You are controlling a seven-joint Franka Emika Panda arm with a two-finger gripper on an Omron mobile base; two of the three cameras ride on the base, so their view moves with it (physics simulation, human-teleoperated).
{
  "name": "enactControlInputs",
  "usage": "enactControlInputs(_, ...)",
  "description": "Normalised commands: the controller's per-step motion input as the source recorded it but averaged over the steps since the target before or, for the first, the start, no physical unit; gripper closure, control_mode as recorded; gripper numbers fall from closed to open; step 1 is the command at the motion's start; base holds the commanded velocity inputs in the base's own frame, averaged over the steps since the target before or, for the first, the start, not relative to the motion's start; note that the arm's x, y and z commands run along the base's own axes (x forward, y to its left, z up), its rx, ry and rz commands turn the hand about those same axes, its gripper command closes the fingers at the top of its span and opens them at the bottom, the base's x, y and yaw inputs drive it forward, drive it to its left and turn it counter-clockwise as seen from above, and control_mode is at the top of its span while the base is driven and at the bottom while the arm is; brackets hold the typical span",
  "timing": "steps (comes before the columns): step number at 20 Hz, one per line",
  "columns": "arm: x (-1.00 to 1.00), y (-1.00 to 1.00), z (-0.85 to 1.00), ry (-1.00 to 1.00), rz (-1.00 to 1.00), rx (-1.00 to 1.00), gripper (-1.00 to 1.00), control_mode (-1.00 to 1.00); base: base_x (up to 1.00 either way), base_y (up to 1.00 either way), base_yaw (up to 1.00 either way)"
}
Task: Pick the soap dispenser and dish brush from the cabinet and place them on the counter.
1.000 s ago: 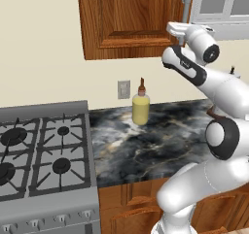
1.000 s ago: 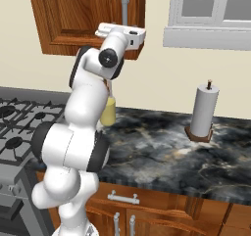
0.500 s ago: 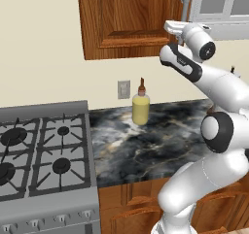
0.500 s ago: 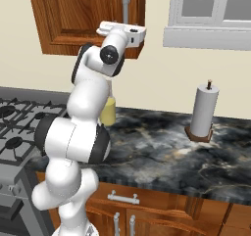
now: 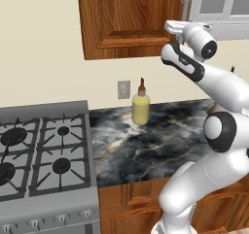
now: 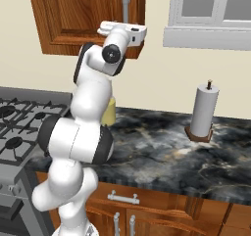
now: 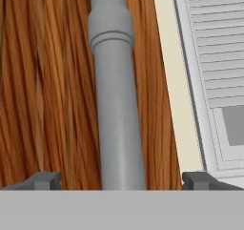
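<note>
The cabinet [image 5: 131,19], door closed, fills the wall right in front of the hand [image 7: 121,179]. Well below the hand lies the dark veined surface [image 5: 160,141]. The grey handle [image 7: 116,109] runs dead centre between the fingertips [image 7: 45,180], and the hand is spread wide, released, gripping nothing.

There was one upper cabinet [image 5: 131,19] with one bar handle [image 7: 116,105], one counter [image 5: 160,141], one stove [image 5: 44,155] with four burners, one yellow bottle [image 5: 140,108], one wall outlet [image 5: 123,89], one paper-towel roll [image 6: 203,110] and one window [image 6: 211,12].
</note>
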Motion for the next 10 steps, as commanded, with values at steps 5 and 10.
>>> enactControlInputs(5,0.06,0.00,-0.02,0.00,0.00,0.00,1.00,-1.00,0.00,0.00,0.00)
enactControlInputs(10,0.09,0.00,-0.02,0.00,0.00,0.00,1.00,-1.00,0.00,0.00,0.00)
